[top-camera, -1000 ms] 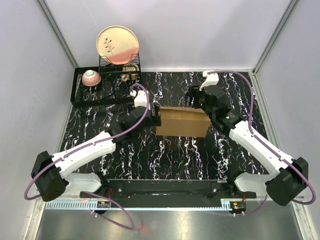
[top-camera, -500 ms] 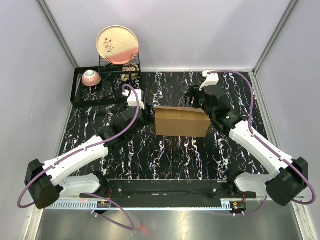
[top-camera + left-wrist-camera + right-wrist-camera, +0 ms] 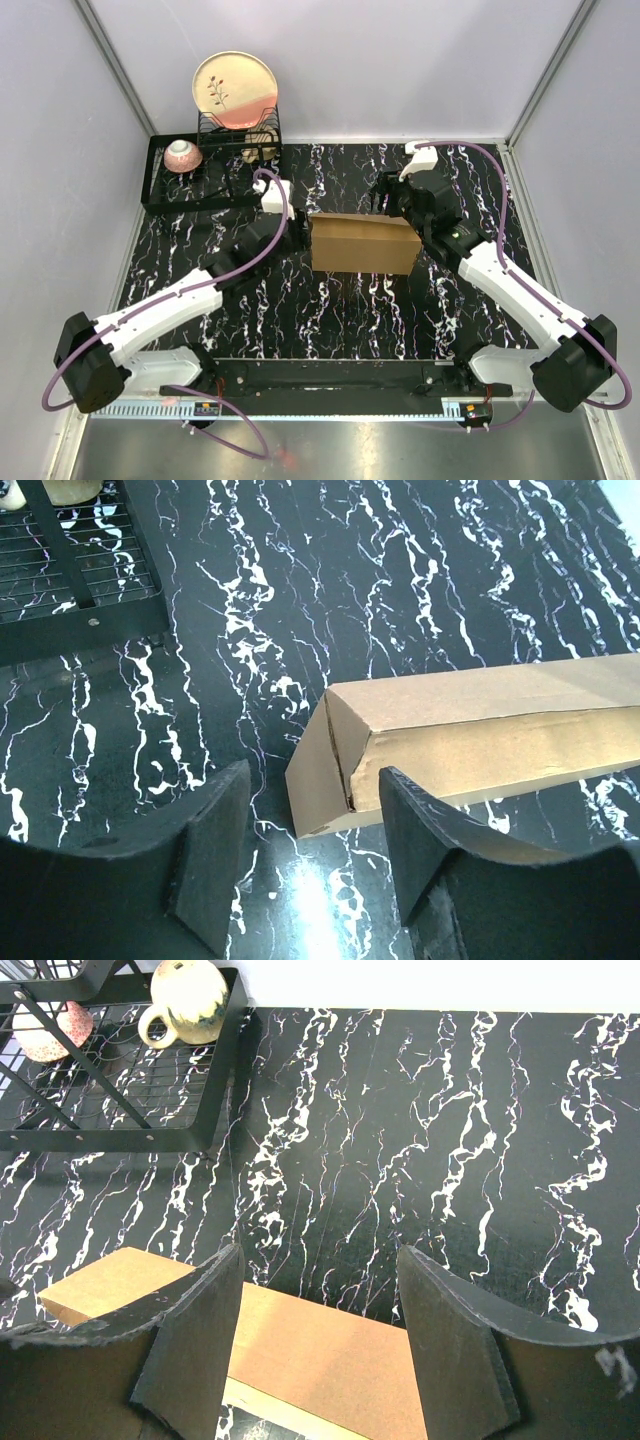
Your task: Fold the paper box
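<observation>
- Cardboard in plain brown: the paper box [image 3: 363,243] lies flat as a long closed carton in the middle of the table [image 3: 350,320], its long side running left to right.
- The table top is black with white veining.
- The left pincer [image 3: 296,232] is at the left end of the paper box. In its wrist view its two fingers [image 3: 212,865] are spread, and the end of the carton lies in the space between them.
- A strip of table shows between that end and the finger on the view's left. The other finger overlaps the carton's near edge, and I cannot tell whether it touches.
- At that left end a flap stands slightly out from the carton, with a dark slit along its crease.
- The right pincer [image 3: 393,205] is at the far right part of the paper box. Its fingers [image 3: 192,1345] are spread wide above the brown top face and pinch nothing; whether they touch the cardboard cannot be told.
- A black wire dish rack [image 3: 160,185] stands at the far left corner of the table, well apart from the carton.
- In the rack a round plate [image 3: 235,90] with a pink band stands upright, with a small bowl [image 3: 183,155] to its left and a cream mug [image 3: 190,1000] below it.
</observation>
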Robot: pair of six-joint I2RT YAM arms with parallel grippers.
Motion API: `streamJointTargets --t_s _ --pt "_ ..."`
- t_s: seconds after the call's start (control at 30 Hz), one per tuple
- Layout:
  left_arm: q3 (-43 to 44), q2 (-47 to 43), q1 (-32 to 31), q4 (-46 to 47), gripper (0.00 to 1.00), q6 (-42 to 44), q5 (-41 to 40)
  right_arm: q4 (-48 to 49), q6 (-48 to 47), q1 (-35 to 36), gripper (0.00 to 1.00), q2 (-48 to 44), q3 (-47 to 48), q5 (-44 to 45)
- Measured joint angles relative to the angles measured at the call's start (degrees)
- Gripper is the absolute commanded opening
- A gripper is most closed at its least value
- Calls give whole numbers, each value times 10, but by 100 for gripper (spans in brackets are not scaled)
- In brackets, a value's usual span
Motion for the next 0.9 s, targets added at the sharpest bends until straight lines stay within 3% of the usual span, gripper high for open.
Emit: streamJointTargets --t_s 0.4,0.7,0.9 --pt "0 26 9 3 50 10 15 0 0 0 69 0 0 0" --pt "6 47 15 18 40 19 25 0 0 0 69 0 0 0" --pt "6 53 16 24 40 20 34 0 0 0 68 0 0 0"
